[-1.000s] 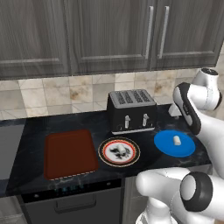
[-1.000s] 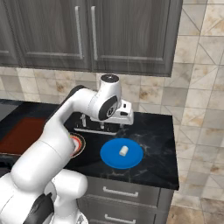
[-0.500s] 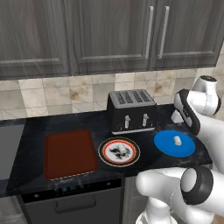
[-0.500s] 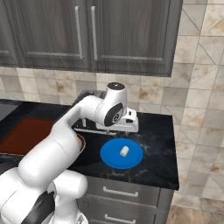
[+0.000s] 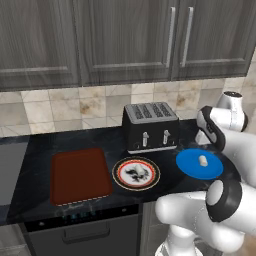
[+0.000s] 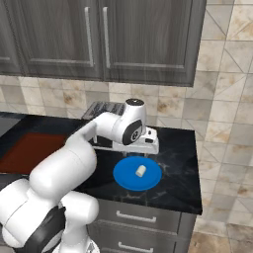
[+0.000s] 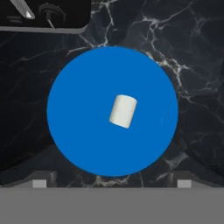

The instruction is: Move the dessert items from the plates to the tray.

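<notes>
A bright blue plate [image 7: 78, 131] lies on the black counter with one small white dessert cylinder [image 7: 123, 111] on its side at the centre. My gripper [image 7: 111, 183] hangs straight above this plate, open, its fingertips [image 7: 39, 182] spread wide, holding nothing. The right base view shows the gripper [image 6: 146, 151] over the far edge of the blue plate [image 6: 126, 179] and the dessert [image 6: 141, 171]. The red-rimmed patterned plate [image 5: 136, 173] sits left of the blue plate [image 5: 190, 167]; I cannot make out a dessert on its pattern. The red-brown tray [image 5: 80, 175] lies farther left.
A black toaster [image 5: 150, 127] stands behind the two plates, close to my hand; its corner [image 7: 43, 15] shows in the hand view. Grey cabinets hang above the tiled wall. The counter's front edge runs just below the plates.
My arm has shifted slightly over the blue plate. Plates, tray and dessert have not moved.
</notes>
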